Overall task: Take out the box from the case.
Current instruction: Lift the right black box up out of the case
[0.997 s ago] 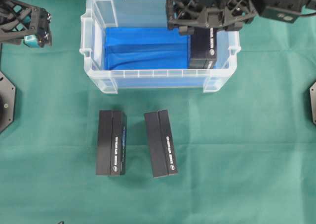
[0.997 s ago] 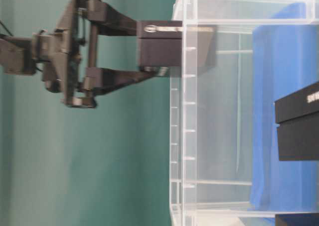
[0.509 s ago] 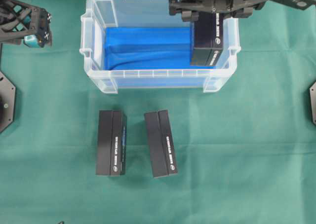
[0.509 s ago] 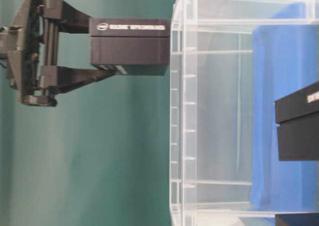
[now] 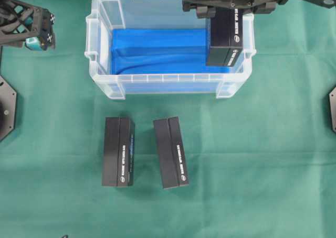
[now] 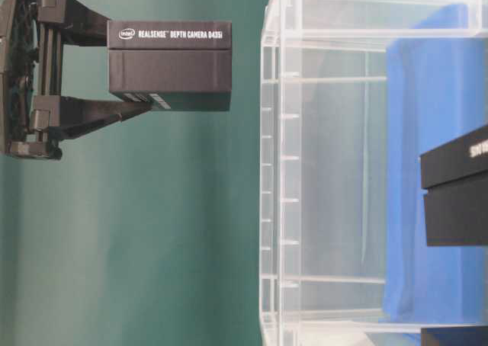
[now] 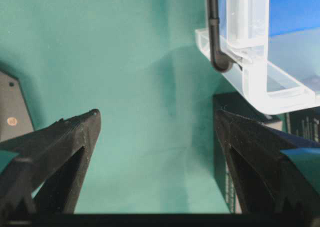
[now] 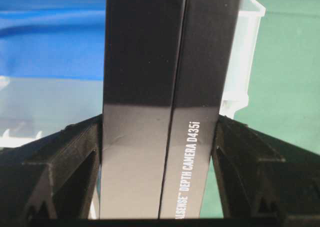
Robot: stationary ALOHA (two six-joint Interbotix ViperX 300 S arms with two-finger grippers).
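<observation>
The desk (image 5: 273,159), covered in green cloth, carried all items. The case (image 5: 102,54), a clear plastic bin with rim handles, sat directly below the right gripper (image 5: 229,7) and to the right of the left gripper (image 5: 32,25) in the overhead view. A blue cloth (image 5: 157,52) lined the bottom of the case.

The right gripper was clamped on the box (image 5: 227,39), a long black carton printed "REALSENSE DEPTH CAMERA D435i". One finger pressed each broad face of the box, as the right wrist view showed (image 8: 160,112). The box hung down from the gripper over the right end of the case. In the table-level view the box (image 6: 169,64) stood fully clear of the case rim (image 6: 268,171), with open space between the two.

Two further black boxes lay flat on the desk, well apart from both grippers and on the near side of the case: the left spare box (image 5: 118,151) and the right spare box (image 5: 170,152), side by side and not touching.

The left gripper (image 7: 157,152) stood with its fingers wide apart and held nothing. It hovered over bare green cloth, beside the left corner of the case (image 7: 250,72).
</observation>
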